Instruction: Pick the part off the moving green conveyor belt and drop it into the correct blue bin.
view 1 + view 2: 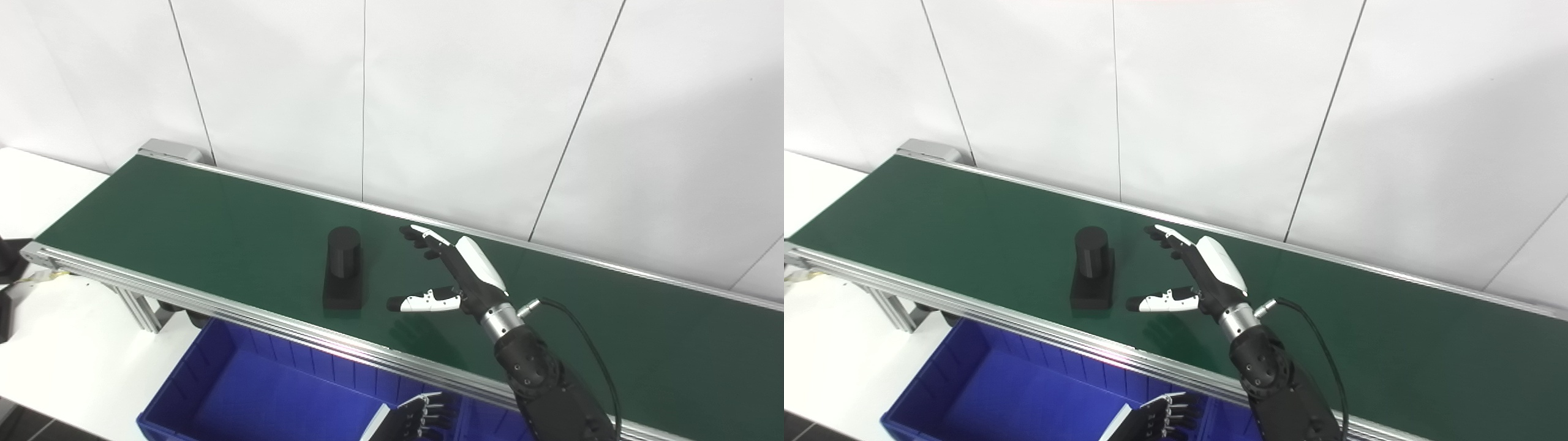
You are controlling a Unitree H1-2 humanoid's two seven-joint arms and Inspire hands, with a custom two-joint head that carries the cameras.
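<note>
conveyor belt (pixel 184 220) runs green across both head views, from upper left to lower right, framed by aluminium side rails (pixel 257 315) and backed by a white panelled wall (pixel 429 92). part (pixel 342 269) is a black piece: an upright cylinder on a flat rectangular base, standing on the belt nearer its front rail, around mid-length of the visible stretch.

right hand (pixel 456 272) is held over the belt just to the right of the part, apart from it, with nothing in its grasp. its fingers (pixel 422 236) are extended and spread toward the far rail; the thumb (pixel 422 302) points left toward the base of the part, with a gap between. a black cable (pixel 582 343) leaves the wrist.

blue bin (pixel 245 392) sits below the front rail, on the near side; its divider walls are visible. left hand (pixel 419 416) shows only at the bottom edge, over the bin; its fingers appear loosely curled, but whether it is open or closed cannot be told. white table (pixel 55 343) lies to the left.
</note>
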